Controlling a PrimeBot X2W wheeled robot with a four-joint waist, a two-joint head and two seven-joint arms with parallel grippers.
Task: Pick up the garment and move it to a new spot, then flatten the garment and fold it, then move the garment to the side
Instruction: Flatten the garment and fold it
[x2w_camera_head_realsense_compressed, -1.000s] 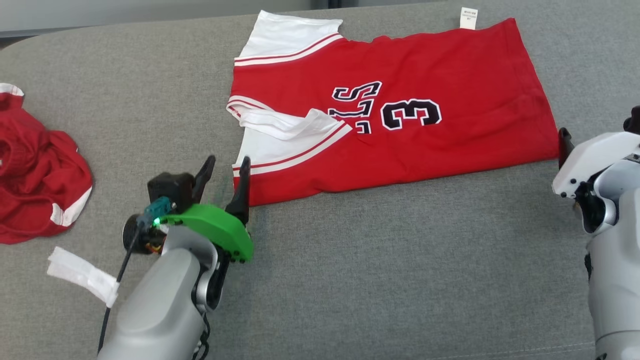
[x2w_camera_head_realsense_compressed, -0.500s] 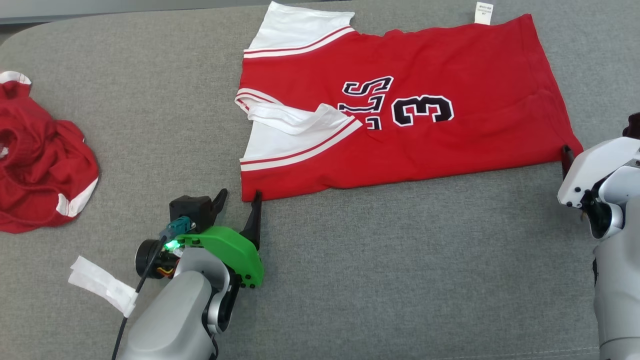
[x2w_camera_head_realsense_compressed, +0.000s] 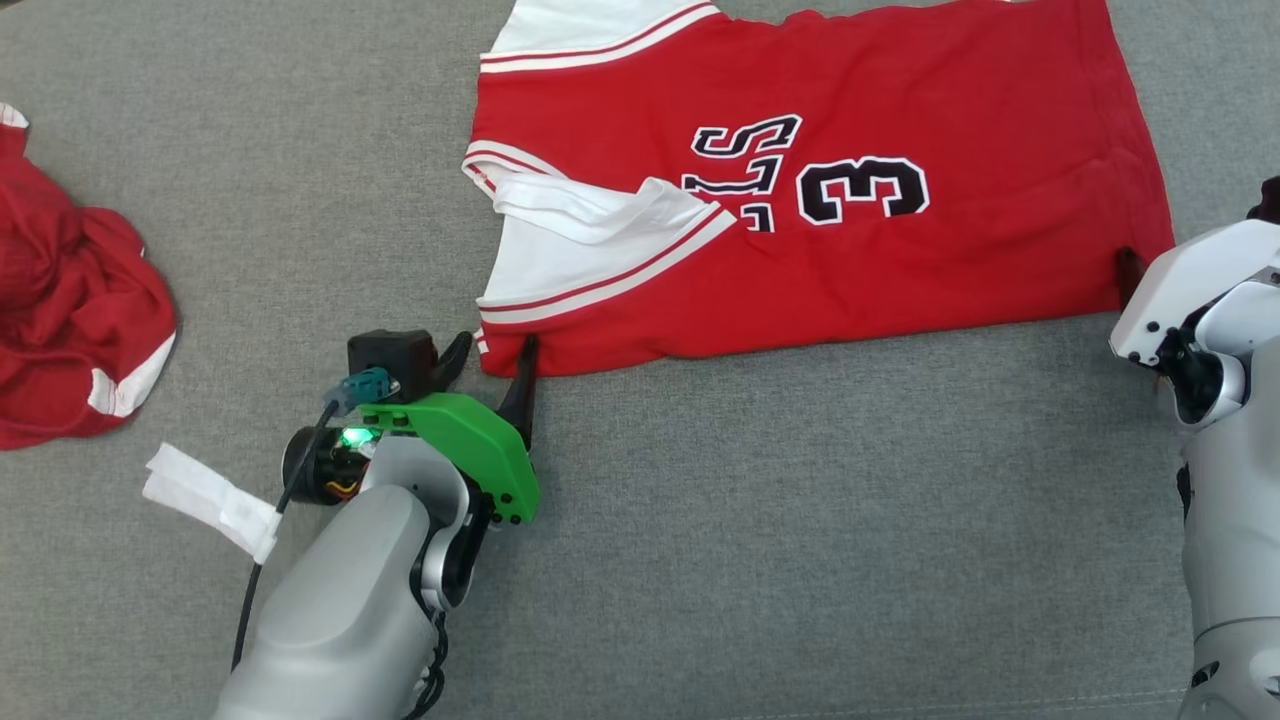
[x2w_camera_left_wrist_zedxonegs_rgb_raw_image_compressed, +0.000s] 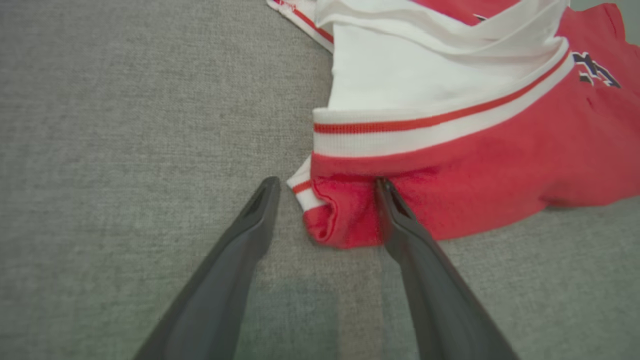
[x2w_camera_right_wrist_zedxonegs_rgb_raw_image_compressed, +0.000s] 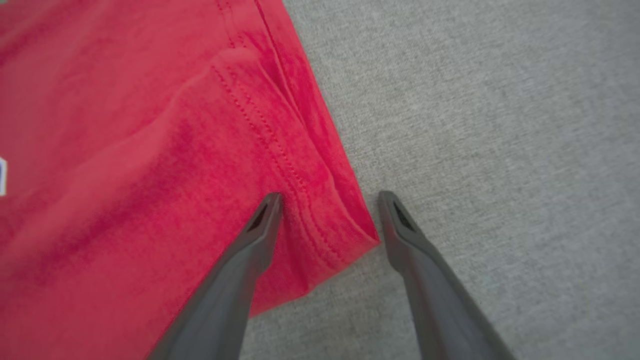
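Note:
The garment (x2w_camera_head_realsense_compressed: 900, 270), a red jersey with white sleeves and a black number 3, lies flat on the grey cushion. My left gripper (x2w_camera_head_realsense_compressed: 492, 358) is open at its near left corner. In the left wrist view, that corner of the garment (x2w_camera_left_wrist_zedxonegs_rgb_raw_image_compressed: 345, 220) lies between the fingers of the left gripper (x2w_camera_left_wrist_zedxonegs_rgb_raw_image_compressed: 326, 186). My right gripper (x2w_camera_right_wrist_zedxonegs_rgb_raw_image_compressed: 330, 197) is open astride the near right hem corner of the garment (x2w_camera_right_wrist_zedxonegs_rgb_raw_image_compressed: 125, 150), its left finger over the cloth and its right finger over the cushion. In the head view one dark fingertip (x2w_camera_head_realsense_compressed: 1128, 266) shows beside the white wrist housing.
A second red garment (x2w_camera_head_realsense_compressed: 70, 320) lies crumpled at the far left. A white tag (x2w_camera_head_realsense_compressed: 205, 498) hangs on the left arm's cable. Bare grey cushion (x2w_camera_head_realsense_compressed: 800, 500) stretches in front of the jersey, with a seam near the bottom edge.
The head camera has shifted, so the whole picture has moved. My left gripper has settled around the jersey's near left corner. Both grippers stay open.

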